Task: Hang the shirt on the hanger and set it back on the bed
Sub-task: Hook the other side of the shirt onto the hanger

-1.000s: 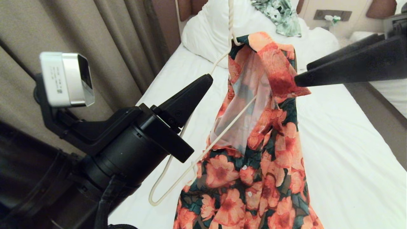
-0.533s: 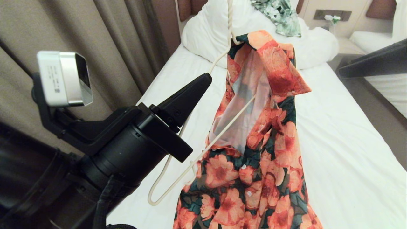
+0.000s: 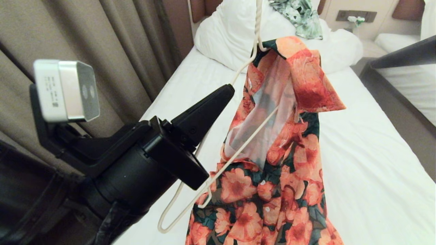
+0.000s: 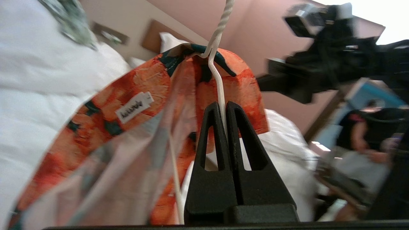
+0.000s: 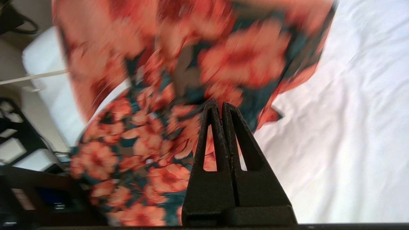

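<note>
shirt (image 3: 272, 163), hanger (image 3: 238, 68) in left tool (image 4: 222, 105)

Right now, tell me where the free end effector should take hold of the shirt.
Probably the loose collar flap that sticks out toward the right end effector, approached from the right side. That side droops off the hanger, while the left end effector clamps the wire.

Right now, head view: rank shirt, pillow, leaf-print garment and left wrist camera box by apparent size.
1. shirt, largest.
2. pillow, partly cut off by the frame edge.
3. left wrist camera box, much nearer the camera.
4. leaf-print garment, cropped.
</note>
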Tool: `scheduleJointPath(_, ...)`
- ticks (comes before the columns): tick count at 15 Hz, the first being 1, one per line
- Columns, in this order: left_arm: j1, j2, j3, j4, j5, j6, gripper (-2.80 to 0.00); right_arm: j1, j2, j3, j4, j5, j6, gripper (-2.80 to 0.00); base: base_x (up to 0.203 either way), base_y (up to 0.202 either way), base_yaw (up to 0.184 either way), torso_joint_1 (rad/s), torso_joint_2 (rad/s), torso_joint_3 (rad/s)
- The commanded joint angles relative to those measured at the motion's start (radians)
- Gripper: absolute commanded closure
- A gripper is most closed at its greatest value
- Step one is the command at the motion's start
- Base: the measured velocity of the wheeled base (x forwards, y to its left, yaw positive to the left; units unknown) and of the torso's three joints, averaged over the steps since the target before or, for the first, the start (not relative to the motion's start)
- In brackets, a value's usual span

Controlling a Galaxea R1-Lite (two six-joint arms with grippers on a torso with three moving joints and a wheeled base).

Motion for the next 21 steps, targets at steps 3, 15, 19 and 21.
scheduleJointPath(3,-0.04,0.007,0.017,-0.008,-0.001,-0.06,0.0,-0.095,0.021,0.001,0.001,0.163,-0.094,0.0,0.0,0.0,0.0,0.0,0.0,0.0)
scheduleJointPath(15,-0.082,0.002,0.027,-0.008,-0.002,-0.077,0.0,-0.058,0.082,0.002,-0.011,0.234,-0.297,-2.8,0.0,0.0,0.0,0.0,0.0,0.0)
scheduleJointPath(19,-0.104,0.004,0.039,-0.008,-0.004,-0.078,0.0,-0.022,0.131,0.0,-0.142,0.235,-0.343,-2.8,0.0,0.0,0.0,0.0,0.0,0.0)
scheduleJointPath(21,-0.121,0.017,0.056,-0.008,-0.008,-0.095,0.0,-0.017,0.118,0.008,-0.13,0.235,-0.348,-2.8,0.0,0.0,0.0,0.0,0.0,0.0)
